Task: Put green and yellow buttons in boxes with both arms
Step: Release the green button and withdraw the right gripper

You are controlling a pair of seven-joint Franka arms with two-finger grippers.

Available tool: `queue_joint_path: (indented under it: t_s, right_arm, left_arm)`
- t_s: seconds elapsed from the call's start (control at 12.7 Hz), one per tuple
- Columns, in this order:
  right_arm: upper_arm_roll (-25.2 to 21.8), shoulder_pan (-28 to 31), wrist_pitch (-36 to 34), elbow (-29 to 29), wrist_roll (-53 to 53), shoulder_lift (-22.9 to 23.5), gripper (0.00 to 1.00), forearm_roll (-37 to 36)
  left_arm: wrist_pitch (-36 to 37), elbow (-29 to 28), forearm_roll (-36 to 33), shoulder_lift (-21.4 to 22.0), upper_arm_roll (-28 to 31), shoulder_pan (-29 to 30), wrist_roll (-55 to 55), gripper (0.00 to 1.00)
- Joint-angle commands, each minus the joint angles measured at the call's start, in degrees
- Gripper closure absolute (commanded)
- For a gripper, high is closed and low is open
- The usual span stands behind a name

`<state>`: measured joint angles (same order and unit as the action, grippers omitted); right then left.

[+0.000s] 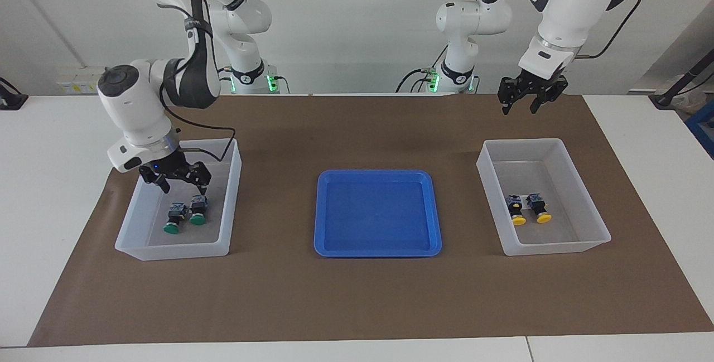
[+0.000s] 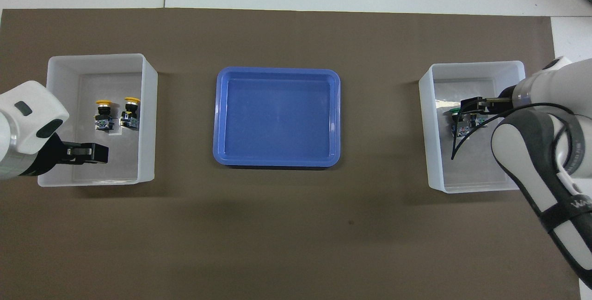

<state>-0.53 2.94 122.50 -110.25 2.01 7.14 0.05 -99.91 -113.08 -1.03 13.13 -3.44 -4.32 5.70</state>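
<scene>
From my seat both pairs of buttons are sitting in their bins. The two green buttons [image 1: 185,217] lie side by side on the floor of the box at the right arm's end of the table [image 1: 230,194], caps pointing away from the robots, and nothing is touching them. The right gripper [image 1: 175,179] hangs just above them inside that box, jaws spread apart and empty; from overhead it covers most of the green pair. The two yellow buttons [image 1: 528,209] lie together in the box at the left arm's end [image 1: 585,194], also caps pointing away from the robots, about in the middle of the floor. The left gripper [image 1: 523,102] is up in the air over the brown mat [image 1: 357,295], above the edge of that box nearest the robots, well clear of the yellow pair. Its fingers look parted with nothing between them, but I honestly can't tell how far apart the jaws are, so I'm not calling it. The blue tray [image 1: 378,250] sits between the two boxes in the middle of the mat, and the mat covers most of the white table [image 1: 50,172]. In the overhead shot the left gripper's black tip pokes in over the near part of the yellow box.
</scene>
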Motion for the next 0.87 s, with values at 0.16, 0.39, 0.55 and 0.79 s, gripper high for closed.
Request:
queue_joint_path:
  t_s: [0.16,0.39,0.55,0.79]
  right_arm:
    - [0.5,-0.9,-11.0,6.3,3.7,-6.5,0.0,0.9]
    - [0.4,-0.7,-19.1,12.8,3.8,-7.2,0.0,0.1]
    - [0.2,-0.4,-22.6,13.7,3.6,-7.8,0.0,0.8]
    - [0.3,-0.5,-23.1,12.9,3.7,-8.5,0.0,1.0]
  left_arm:
    - [-1.7,-2.1,-1.2,2.2,0.6,-1.0,1.9,0.0]
    - [-1.8,-1.3,-1.0,1.7,0.7,-0.6,2.0,0.0]
    - [-1.4,-0.4,-1.0,1.5,0.9,-0.6,2.2,0.0]
    - [-1.0,-0.4,-1.0,1.5,1.0,-0.6,2.6,0.0]
